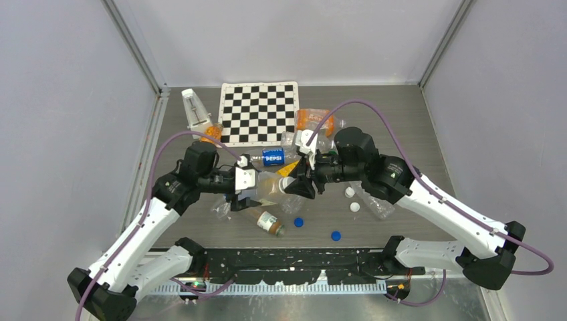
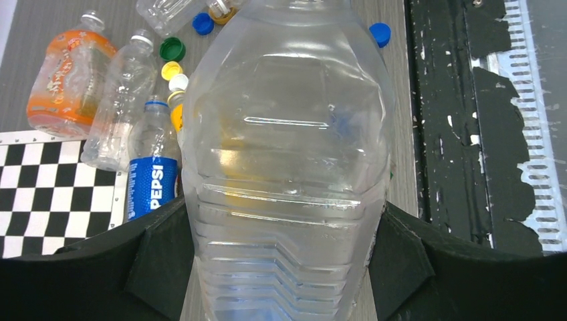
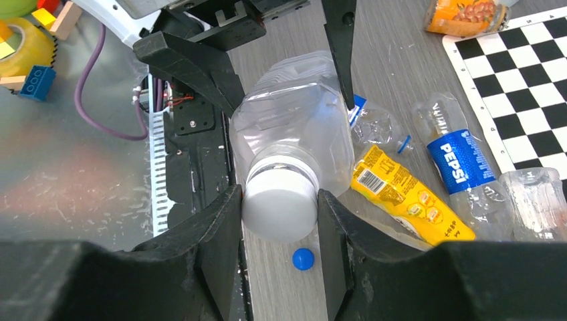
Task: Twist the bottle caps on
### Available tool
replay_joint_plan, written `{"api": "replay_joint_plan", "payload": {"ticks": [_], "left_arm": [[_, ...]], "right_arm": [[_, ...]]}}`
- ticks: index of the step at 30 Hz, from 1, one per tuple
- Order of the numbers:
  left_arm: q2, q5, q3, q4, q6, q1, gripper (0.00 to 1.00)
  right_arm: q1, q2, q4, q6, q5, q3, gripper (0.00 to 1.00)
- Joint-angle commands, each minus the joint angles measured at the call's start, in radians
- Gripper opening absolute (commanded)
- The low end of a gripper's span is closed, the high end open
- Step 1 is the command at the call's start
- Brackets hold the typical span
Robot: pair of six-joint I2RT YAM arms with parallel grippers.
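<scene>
A large clear bottle point(image 1: 269, 186) is held tilted above the table, neck end higher, between both arms. My left gripper point(image 1: 244, 190) is shut on its body; in the left wrist view the bottle point(image 2: 287, 154) fills the space between the black fingers point(image 2: 160, 261). My right gripper point(image 3: 279, 215) is shut on the white cap point(image 3: 279, 204) that sits on the bottle's neck. Loose caps lie on the table: two blue ones point(image 1: 298, 222) point(image 1: 335, 235) and two white ones point(image 1: 350, 192). Green point(image 2: 172, 49), yellow point(image 2: 172, 69) and blue point(image 2: 202, 23) caps show in the left wrist view.
A checkerboard mat point(image 1: 259, 112) lies at the back. Around it are a Pepsi bottle point(image 1: 273, 156), orange bottles point(image 1: 314, 119), a yellow-labelled bottle point(image 3: 408, 200) and other clear bottles. A bottle with brown contents point(image 1: 267, 221) lies under the held bottle. A black rail point(image 1: 294, 257) runs along the near edge.
</scene>
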Motion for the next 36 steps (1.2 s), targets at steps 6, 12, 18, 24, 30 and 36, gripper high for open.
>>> {"api": "replay_joint_plan", "payload": {"ticks": [6, 12, 18, 24, 30, 36], "left_arm": [[-0.024, 0.153, -0.006, 0.298, -0.184, -0.014, 0.0], [0.029, 0.179, 0.051, 0.201, -0.164, -0.014, 0.0], [0.093, 0.186, 0.148, 0.003, -0.072, -0.014, 0.0], [0.133, 0.193, 0.204, -0.06, -0.025, -0.017, 0.0], [0.125, 0.198, 0.199, -0.025, -0.018, -0.017, 0.0], [0.082, 0.202, 0.118, 0.137, -0.069, -0.017, 0.0]], "right_arm": [[-0.031, 0.018, -0.005, -0.031, -0.13, 0.017, 0.01], [-0.054, 0.021, -0.013, -0.054, -0.183, 0.02, 0.0], [-0.057, 0.038, -0.068, -0.104, -0.194, 0.044, 0.0], [-0.057, 0.065, -0.055, -0.195, -0.26, 0.026, 0.0], [-0.065, 0.083, -0.02, -0.269, -0.33, -0.013, 0.0], [-0.105, 0.1, 0.015, -0.25, -0.388, -0.036, 0.0]]}}
